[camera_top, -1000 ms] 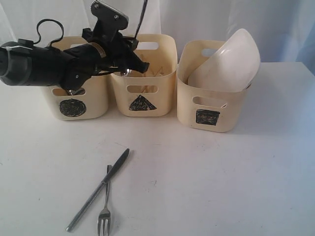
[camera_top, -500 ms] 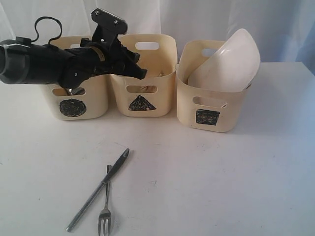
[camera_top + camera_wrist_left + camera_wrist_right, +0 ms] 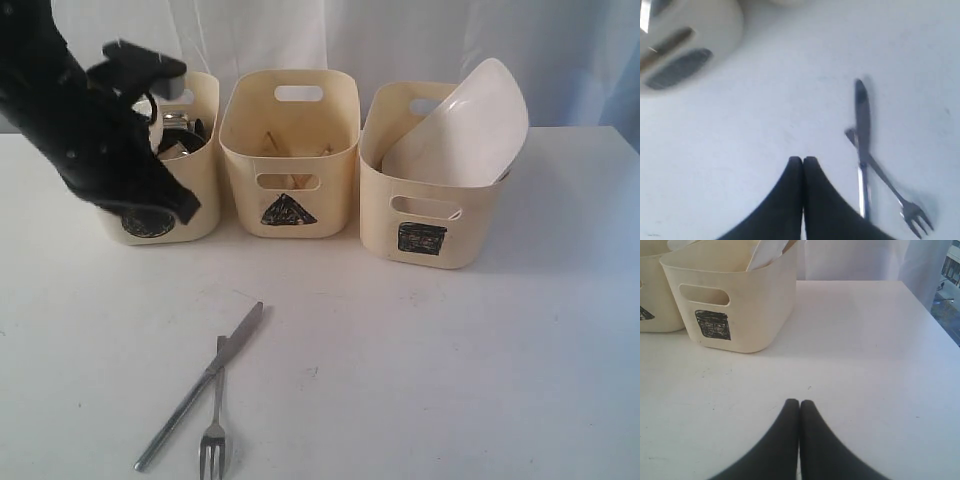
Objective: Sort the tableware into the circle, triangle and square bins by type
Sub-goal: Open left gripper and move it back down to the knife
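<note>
Your L-wrist cam shows left gripper pinched closed, empty, near knife crossing fork; ext cam blurs it. Right gripper closed, empty too.

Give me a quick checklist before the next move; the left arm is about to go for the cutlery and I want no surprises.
1. Left pincer empty: ok, shut on nothing above the table.
2. Left pincer open for a grasp: not ok.
3. Knife and fork lying apart: not ok, they cross.
4. Which of the two lies on top: the knife.
5. Triangle bin mouth unblocked: ok.
6. Right pincer out of the way: ok, shut over the table near the square bin.
</note>
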Controlling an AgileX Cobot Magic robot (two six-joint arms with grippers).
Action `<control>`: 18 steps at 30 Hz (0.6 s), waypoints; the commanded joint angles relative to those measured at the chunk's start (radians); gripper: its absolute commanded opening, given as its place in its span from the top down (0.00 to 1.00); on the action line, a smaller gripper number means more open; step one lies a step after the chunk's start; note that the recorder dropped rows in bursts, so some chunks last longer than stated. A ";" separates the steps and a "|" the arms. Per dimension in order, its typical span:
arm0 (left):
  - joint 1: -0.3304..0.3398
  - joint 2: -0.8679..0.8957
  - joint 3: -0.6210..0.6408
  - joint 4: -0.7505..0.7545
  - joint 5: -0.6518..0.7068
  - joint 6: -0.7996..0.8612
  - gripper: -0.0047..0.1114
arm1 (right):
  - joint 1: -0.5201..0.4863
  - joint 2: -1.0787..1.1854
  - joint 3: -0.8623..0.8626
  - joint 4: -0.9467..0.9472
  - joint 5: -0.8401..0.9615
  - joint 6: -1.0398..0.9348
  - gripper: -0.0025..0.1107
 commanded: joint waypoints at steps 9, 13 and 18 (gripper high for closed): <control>-0.003 -0.005 0.199 -0.286 0.080 0.198 0.96 | -0.004 -0.004 0.007 0.002 -0.006 0.002 0.98; -0.003 -0.005 0.226 -0.329 0.045 0.260 0.86 | -0.004 -0.004 0.007 0.002 -0.006 0.002 0.98; -0.003 -0.001 0.278 -0.380 -0.037 0.306 0.65 | -0.004 -0.004 0.007 0.002 -0.006 0.002 0.98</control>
